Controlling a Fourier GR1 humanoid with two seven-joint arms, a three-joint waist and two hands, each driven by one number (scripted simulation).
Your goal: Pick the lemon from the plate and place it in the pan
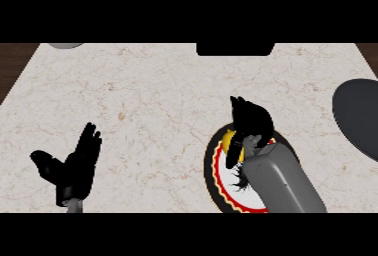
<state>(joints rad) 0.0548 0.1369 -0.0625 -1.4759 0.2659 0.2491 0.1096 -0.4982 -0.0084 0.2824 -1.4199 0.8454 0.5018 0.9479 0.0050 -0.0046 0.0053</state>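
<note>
The plate (pixel 221 185), with a black rim, red and yellow bands and a white middle, lies at the lower right of the counter. My right hand (pixel 249 122) is over its far half, fingers and thumb curled downward. The lemon is partly hidden under that hand; its yellow (pixel 229 136) left part shows at the hand's left edge. The dark grey pan (pixel 358 117) lies at the right edge, apart from the hand. My left hand (pixel 77 162) rests open at the lower left, fingers up.
A black object (pixel 235 48) sits at the counter's far edge in the middle. A grey rounded thing (pixel 66 45) shows at the far left corner. Dark wood (pixel 11 65) borders the marble counter on both sides.
</note>
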